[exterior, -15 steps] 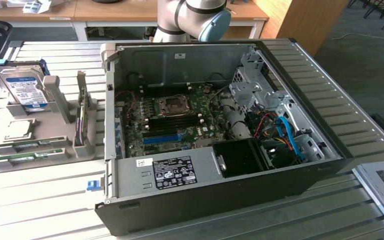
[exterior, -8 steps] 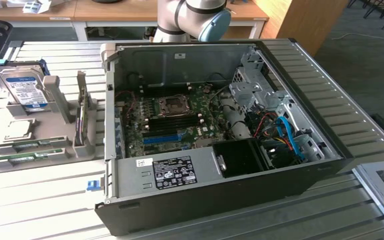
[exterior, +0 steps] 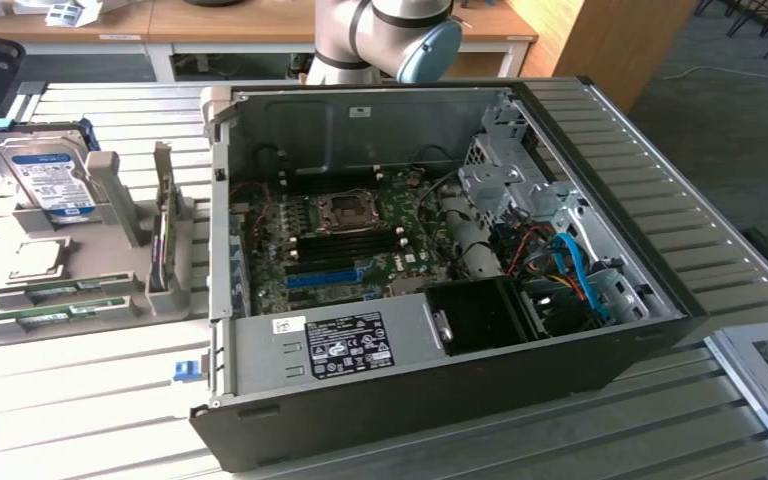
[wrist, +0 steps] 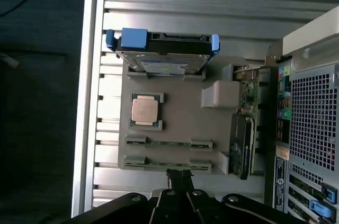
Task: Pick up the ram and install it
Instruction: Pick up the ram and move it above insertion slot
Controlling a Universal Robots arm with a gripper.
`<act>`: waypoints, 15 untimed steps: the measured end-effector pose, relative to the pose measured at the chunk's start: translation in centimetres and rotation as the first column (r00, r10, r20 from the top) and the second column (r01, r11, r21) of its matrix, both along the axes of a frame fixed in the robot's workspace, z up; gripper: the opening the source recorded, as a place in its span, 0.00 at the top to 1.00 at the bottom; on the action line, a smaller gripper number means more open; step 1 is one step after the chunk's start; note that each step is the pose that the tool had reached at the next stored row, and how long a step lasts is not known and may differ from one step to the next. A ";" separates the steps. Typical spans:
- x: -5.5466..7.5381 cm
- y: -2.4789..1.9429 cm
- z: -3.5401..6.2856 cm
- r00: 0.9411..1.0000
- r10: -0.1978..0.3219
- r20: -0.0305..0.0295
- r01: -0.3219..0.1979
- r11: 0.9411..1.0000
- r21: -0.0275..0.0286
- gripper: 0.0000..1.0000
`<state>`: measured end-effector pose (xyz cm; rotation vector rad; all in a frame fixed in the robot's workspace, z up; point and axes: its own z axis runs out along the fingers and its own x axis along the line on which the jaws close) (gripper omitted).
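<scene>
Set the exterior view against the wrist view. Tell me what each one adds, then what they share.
Exterior view adds: the inside of the open computer case, with the motherboard, the power supply and the blue cables.
Wrist view adds: the gripper, shut, raised well above the holder, and the case's rear panel with its ports.
Shared: the case and the grey holder carrying the hard drive, the processor and two ram sticks.
</scene>
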<state>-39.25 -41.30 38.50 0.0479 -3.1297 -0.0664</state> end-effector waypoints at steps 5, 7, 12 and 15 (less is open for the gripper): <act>0.0 0.00 -0.03 0.999 0.053 0.000 -0.053 0.999 0.000 0.90; 0.0 0.00 -0.05 0.997 0.073 0.000 -0.073 0.997 0.000 0.90; 0.0 0.00 -0.10 0.992 0.124 0.000 -0.124 0.992 0.000 0.90; 0.0 0.00 -0.13 0.988 0.156 0.000 -0.156 0.988 0.000 0.90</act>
